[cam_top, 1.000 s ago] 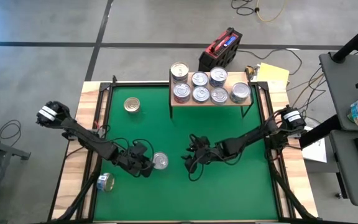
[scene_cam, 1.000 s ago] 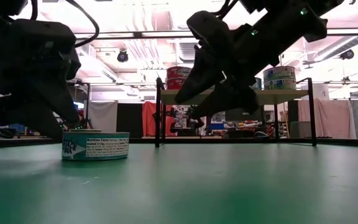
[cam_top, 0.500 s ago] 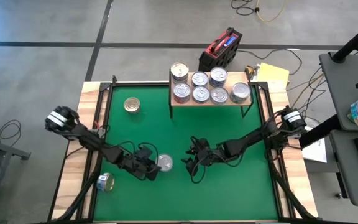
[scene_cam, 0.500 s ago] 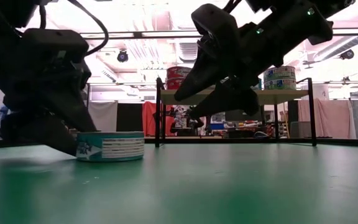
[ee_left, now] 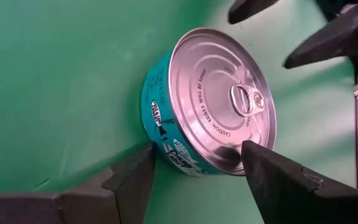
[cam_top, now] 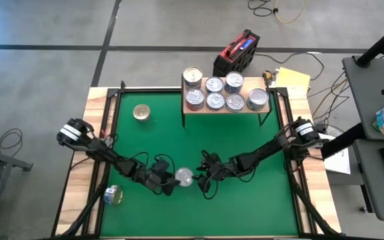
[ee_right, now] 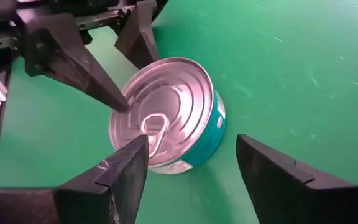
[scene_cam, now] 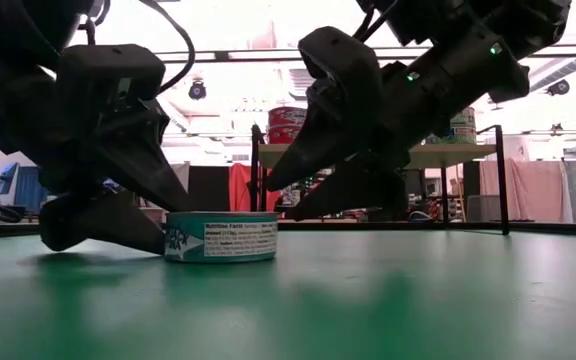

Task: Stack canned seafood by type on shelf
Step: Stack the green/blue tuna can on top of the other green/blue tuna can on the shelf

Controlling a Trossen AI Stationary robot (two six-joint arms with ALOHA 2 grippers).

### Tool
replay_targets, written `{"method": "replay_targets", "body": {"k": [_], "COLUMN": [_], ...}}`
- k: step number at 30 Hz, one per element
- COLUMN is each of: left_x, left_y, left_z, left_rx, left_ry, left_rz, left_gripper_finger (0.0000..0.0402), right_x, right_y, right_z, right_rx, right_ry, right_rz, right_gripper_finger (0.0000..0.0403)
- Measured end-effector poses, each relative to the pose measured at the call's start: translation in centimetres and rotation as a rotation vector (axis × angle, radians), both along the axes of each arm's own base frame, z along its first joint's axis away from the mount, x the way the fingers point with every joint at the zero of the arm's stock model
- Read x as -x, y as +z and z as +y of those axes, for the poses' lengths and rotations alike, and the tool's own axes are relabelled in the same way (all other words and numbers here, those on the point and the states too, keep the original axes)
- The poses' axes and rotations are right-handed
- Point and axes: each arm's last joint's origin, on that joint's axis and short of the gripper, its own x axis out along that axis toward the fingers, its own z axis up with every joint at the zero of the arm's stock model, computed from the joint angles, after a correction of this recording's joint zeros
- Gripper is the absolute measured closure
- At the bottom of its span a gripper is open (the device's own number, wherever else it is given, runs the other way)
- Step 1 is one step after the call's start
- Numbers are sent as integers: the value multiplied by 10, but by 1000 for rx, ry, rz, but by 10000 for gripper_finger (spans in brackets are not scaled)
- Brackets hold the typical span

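Left gripper: jaws spread, flanking teal-labelled can mid-mat; grip uncertain. Lid embossed "CAUTION: EDGES WILL BE SHARP"; side panel "Nutrition Facts". Right gripper: jaws open, just beside, empty. Shelf well apart.

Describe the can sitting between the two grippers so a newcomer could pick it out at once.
Start at the green mat and find where the two dark arms meet near its middle. Between the left gripper and the right gripper a teal-labelled can sits flat, silver pull-tab lid up. Unlike the gold-topped can or those on the shelf, it is flanked by open fingers.
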Motion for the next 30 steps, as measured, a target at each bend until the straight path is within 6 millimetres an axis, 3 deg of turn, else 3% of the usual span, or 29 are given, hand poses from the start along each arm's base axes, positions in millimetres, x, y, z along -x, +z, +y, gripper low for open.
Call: {"method": "replay_targets", "body": {"k": [8,18,30], "left_x": [-3,-6,-9], "left_y": [2,5,12], "left_z": [0,-1,-2], "left_rx": [-19,-7,-35], "left_ry": [-11,-15,-44], "left_rz": [-35,-77,-143], "left_gripper_finger": [178,178,178], "right_x": [0,-4,-7], "right_y": [-2,-23,-30], "right_z": [0,3,4], "right_rx": [-17,-71,-90], "right_ry": [-6,14,43], "right_rz": [8,28,12], "right_gripper_finger": [175,182,198]}}
